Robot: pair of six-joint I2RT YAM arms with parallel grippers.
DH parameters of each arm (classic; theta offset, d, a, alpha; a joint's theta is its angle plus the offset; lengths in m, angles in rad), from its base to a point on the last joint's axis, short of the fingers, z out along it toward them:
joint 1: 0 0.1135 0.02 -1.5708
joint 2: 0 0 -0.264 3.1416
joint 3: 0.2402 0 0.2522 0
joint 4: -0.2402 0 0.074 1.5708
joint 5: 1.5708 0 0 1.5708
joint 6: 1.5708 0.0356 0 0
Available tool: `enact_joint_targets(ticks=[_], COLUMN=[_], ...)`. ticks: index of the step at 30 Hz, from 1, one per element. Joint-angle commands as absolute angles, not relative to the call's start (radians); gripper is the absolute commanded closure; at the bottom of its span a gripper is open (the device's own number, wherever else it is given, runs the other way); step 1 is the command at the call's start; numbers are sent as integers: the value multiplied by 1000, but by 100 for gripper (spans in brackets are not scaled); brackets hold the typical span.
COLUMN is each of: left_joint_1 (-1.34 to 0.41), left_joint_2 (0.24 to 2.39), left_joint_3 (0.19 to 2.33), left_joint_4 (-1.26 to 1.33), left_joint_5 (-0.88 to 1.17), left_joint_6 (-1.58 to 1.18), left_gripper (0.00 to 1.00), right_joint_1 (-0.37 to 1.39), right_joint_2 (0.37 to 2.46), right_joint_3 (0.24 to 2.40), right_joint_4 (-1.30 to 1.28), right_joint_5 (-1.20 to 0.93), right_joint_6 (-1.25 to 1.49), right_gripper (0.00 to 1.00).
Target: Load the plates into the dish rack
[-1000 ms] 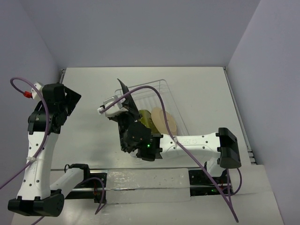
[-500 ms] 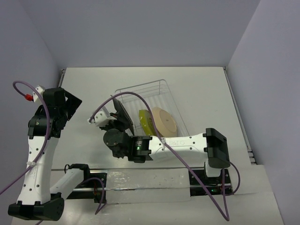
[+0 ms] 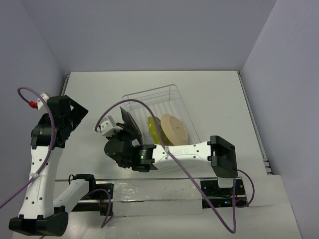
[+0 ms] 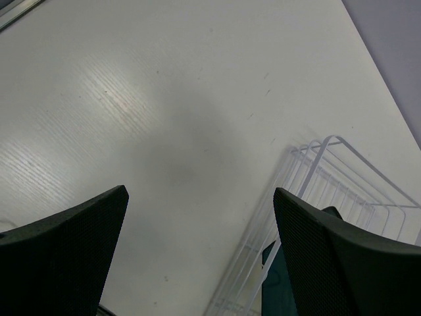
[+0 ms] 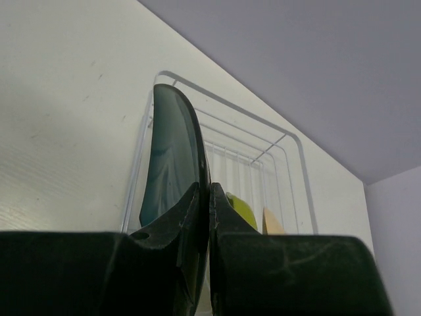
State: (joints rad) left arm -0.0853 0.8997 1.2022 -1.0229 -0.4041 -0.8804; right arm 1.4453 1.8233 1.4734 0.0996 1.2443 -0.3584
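Note:
My right gripper (image 3: 125, 133) is shut on the rim of the dark teal plate (image 3: 131, 123) and holds it on edge at the left end of the white wire dish rack (image 3: 169, 94). The right wrist view shows the teal plate (image 5: 172, 148) upright between my shut fingers (image 5: 223, 210), over the rack's near left wires (image 5: 289, 141). A yellow-green plate (image 3: 153, 130) and a beige plate (image 3: 174, 128) stand on edge in the rack to its right. My left gripper (image 3: 75, 110) is open and empty above the table, left of the rack (image 4: 316, 174).
The right arm (image 3: 189, 149) lies across the rack's near side. Purple cables (image 3: 149, 107) loop over the rack and the left arm. White walls close in the table's back and sides.
My right gripper has swung left and toward me with the teal plate, lowering it from high over the rack to the rack's left end. The left arm has shifted only slightly.

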Motion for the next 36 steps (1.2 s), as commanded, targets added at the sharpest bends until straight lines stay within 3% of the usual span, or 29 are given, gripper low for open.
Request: enact_joint_targets(ticks=[1, 5, 12, 25, 30, 36], left_joint_1=[-91, -91, -91, -91, -91, -91], left_joint_2=[883, 887, 884, 874, 864, 851], left_joint_3=[1194, 1194, 1191, 1203, 1205, 1194], left_joint_4=[-1009, -1012, -1013, -1022, -1019, -1013], left_joint_5=[-395, -403, -397, -399, -402, -383], left_joint_6=[-853, -849, -832, -808, -786, -771], left_gripper=[1, 1, 1, 1, 1, 1], right_joint_1=[1434, 1415, 1411, 1442, 1485, 1527], right_joint_2=[1829, 1809, 1794, 1799, 1844, 2045], right_joint_3=[1508, 1457, 1398, 1404, 1491, 1786], right_joint_4=[195, 283, 197, -194, -550, -1406], right_joint_5=[1328, 1357, 1330, 1380, 1440, 1505], right_joint_6=[-306, -335, -201, 270, 629, 1388], right_gripper=[100, 100, 100, 98, 84, 71])
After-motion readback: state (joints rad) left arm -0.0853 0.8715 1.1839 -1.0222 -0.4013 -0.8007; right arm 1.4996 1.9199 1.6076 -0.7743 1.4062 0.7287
